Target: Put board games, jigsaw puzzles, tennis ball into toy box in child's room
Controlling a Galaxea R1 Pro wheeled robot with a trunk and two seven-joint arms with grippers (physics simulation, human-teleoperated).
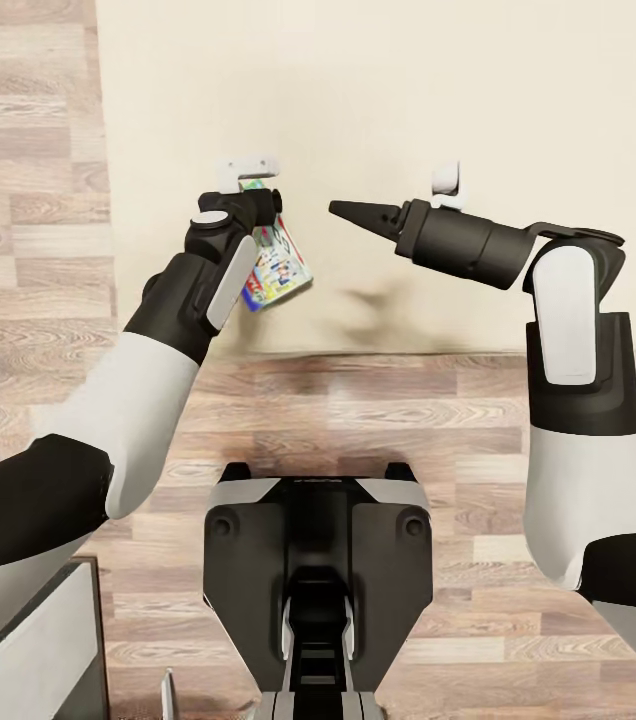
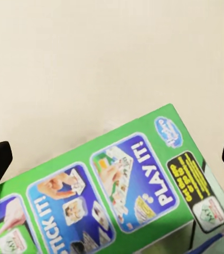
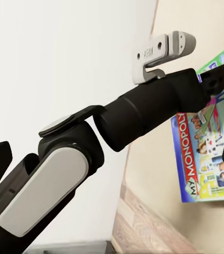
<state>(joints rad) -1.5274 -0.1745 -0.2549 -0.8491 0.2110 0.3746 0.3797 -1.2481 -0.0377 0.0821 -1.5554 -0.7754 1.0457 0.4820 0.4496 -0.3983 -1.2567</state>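
Green-bordered board game (image 1: 276, 262) clamped in left claw (image 1: 258, 192), raised above cream bed (image 1: 458, 100)

The head view looks steeply down over both arms onto the bed (image 1: 408, 120) and wood floor (image 1: 388, 440). The left wrist view sits close above the board game (image 2: 117, 196). The right wrist view faces sideways, sharing that board game at its right edge.
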